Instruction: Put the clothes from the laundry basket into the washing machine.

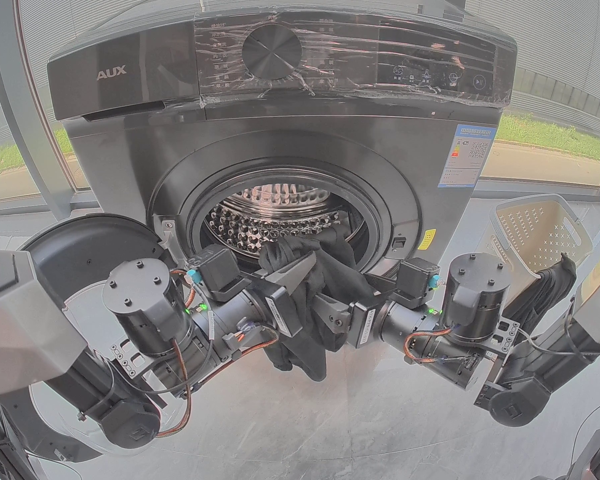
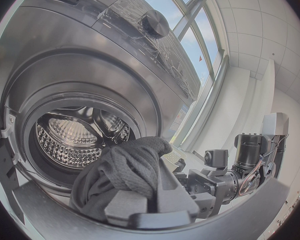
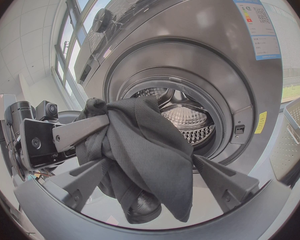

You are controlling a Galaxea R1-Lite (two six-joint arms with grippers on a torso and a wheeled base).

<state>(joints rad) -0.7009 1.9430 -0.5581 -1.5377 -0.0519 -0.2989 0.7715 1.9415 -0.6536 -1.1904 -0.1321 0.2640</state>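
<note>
In the head view, the washing machine (image 1: 280,135) is seen front-on with its round door (image 1: 80,255) swung open to the robot's left and the steel drum (image 1: 273,218) exposed; a dark garment (image 1: 320,281) is held up just in front of the lower rim of the opening, its upper part level with the drum mouth and its lower end hanging free above the floor (image 1: 327,428); the left claw (image 1: 300,281) is clamped on the garment from the left side, while the right claw (image 1: 340,305) is placed against it from the right; the laundry basket (image 1: 540,231) is seen upright on the floor to the right of the machine, with a second dark garment (image 1: 547,291) draped over its rim. In the left wrist view, the left claw (image 2: 153,197) is seen closed tightly on a bunched fold of the dark garment (image 2: 130,170), with the drum (image 2: 70,134) close behind it. In the right wrist view, the fingers of the right claw (image 3: 149,160) are spread wide apart, and the dark garment (image 3: 140,134) hangs between them, touching the tip of one finger but not pinched; the left claw (image 3: 86,132) is seen gripping the cloth's upper corner, and the laundry basket (image 3: 290,134) is seen beside the machine.
</note>
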